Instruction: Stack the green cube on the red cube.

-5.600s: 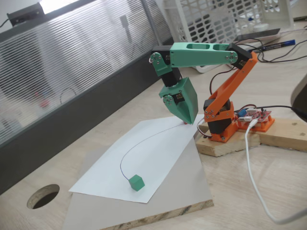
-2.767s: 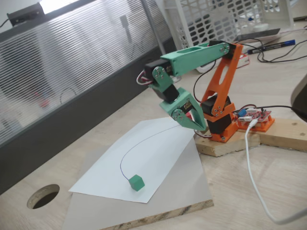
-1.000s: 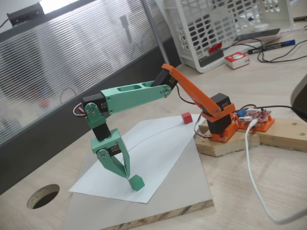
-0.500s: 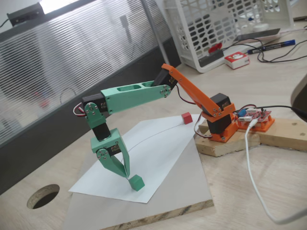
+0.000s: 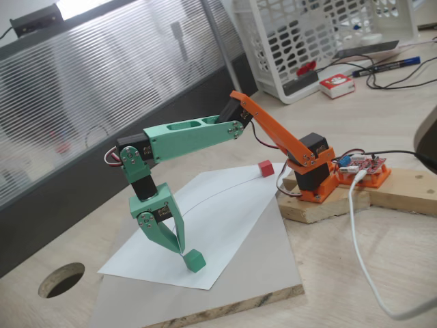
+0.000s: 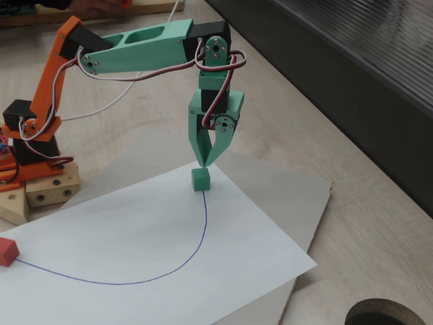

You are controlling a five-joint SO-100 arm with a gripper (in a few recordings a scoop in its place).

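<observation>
Our gripper [image 6: 201,164] hangs tip-down right above the green cube [image 6: 199,179].

In both fixed views we see the fingers [image 5: 179,240] drawn together to a point just over the green cube [image 5: 194,260], grasping nothing; we cannot tell whether the tips touch its top face. The cube sits on the white paper [image 6: 149,250] at one end of a curved pen line [image 6: 196,250]. At the line's other end, well apart, lies the red cube [image 5: 265,168], at about 1 o'clock from the green one, near the arm's orange base [image 5: 313,179]; the red cube [image 6: 7,251] lies at about 8 o'clock.
</observation>
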